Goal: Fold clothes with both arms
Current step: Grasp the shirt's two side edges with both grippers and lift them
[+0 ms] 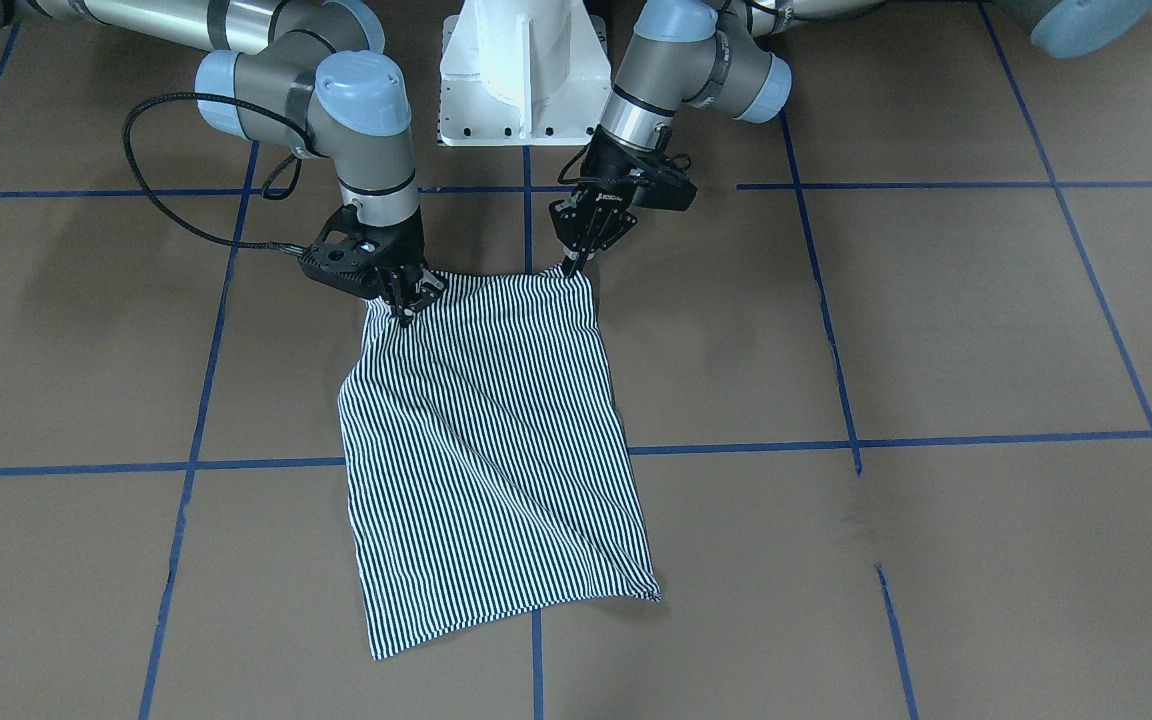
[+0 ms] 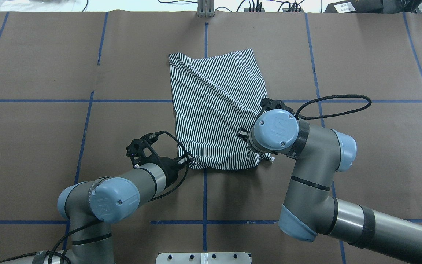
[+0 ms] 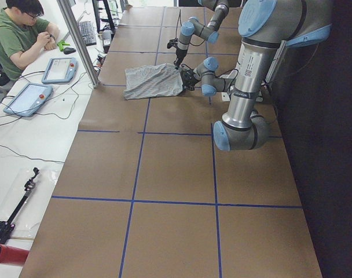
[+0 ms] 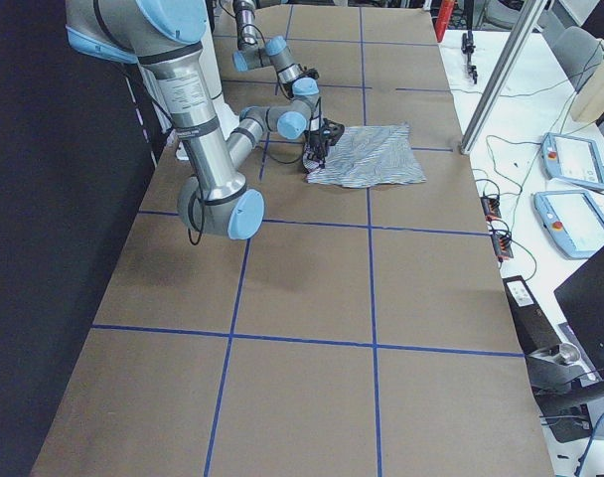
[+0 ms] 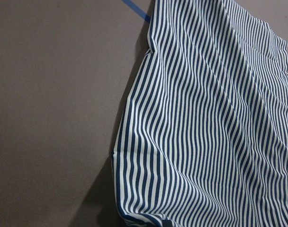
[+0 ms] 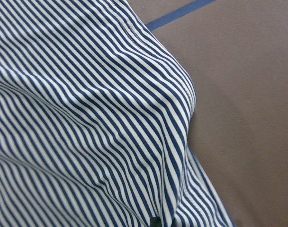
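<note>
Shirt (image 1: 496, 450), folded to a striped oblong with no collar or placket showing, lies on the brown worktop (image 1: 936, 320) near its middle, across the blue tape lines, its long diagonal creases running away from the robot. The front-facing view shows what the overhead one cannot: both sets of jaws are pinched shut, the left on one corner nearest the robot and the right on the cloth in from the other, with the hem drawn straight between them. From overhead, the right arm (image 2: 306, 165) bends sharply at the elbow and points its wrist straight down, so its blue cap hides the right jaws, while the left arm (image 2: 123, 187) lies low and slanted, reaching the left jaws in sideways to its corner. Each wrist camera sees only stripes and bare worktop; in the right one the cloth rises in a rounded ridge towards the lens. The left side view alone shows a person (image 3: 19, 35) seated at a white side table beyond the worktop.
</note>
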Controlling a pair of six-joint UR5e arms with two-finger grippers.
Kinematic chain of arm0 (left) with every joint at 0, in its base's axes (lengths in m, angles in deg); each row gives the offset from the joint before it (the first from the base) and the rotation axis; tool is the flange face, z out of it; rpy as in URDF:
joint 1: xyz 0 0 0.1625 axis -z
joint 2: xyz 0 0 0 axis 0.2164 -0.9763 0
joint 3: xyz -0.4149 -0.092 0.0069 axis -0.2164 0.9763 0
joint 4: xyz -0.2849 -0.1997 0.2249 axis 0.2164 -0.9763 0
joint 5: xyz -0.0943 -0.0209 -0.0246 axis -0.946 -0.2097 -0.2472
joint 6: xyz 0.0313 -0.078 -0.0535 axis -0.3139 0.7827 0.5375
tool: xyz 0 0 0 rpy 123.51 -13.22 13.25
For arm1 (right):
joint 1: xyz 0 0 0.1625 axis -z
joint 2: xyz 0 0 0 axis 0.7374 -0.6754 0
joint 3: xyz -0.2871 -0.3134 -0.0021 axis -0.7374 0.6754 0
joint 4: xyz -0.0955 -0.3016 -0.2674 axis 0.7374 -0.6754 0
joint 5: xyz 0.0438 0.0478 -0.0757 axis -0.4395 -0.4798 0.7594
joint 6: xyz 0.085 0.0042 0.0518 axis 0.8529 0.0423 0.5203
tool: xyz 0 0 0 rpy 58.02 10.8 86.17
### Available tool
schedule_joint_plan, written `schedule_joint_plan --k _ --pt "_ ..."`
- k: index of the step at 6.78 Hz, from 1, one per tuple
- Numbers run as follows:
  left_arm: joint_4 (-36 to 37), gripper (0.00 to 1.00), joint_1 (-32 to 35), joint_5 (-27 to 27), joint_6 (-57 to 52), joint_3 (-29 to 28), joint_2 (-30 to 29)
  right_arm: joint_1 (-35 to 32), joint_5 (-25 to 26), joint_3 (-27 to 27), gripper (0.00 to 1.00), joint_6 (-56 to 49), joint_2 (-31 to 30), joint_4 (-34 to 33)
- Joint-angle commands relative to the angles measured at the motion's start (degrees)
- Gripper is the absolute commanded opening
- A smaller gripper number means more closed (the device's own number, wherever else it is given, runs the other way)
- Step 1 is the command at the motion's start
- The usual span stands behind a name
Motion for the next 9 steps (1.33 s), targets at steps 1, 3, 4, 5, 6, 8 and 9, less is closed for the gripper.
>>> schedule_joint_plan --k 1,3,4,5,6,8,9 --pt "3.89 0.0 1.24 -4.69 -4.07 7.76 0.54 -0.08 -0.16 -11.69 0.0 0.2 -0.11 -7.69" --pt "19.22 0.0 1.77 -9.19 -2.78 23.28 0.63 2.01 -0.25 -23.91 0.0 3.87 -0.11 -16.48" --pt "27.84 0.0 1.69 -11.48 0.37 30.93 0.63 3.68 -0.16 -28.93 0.0 4.84 -0.11 -20.35" --pt "33.75 0.0 1.16 -12.28 0.57 33.96 -0.24 4.83 0.1 -29.5 0.0 5.64 -0.2 -21.0" --pt "33.9 0.0 1.59 -12.12 -0.12 30.86 -0.51 5.19 1.93 -26.99 0.0 5.65 -0.2 -20.92" --pt "33.73 0.0 5.27 -12.03 -2.22 20.52 -6.19 5.37 3.27 -21.88 0.0 5.73 -0.02 -20.39" --pt "33.47 0.0 7.38 -12.11 -3.02 16.63 -8.93 5.37 3.36 -20.56 0.0 5.56 0.06 -20.39"
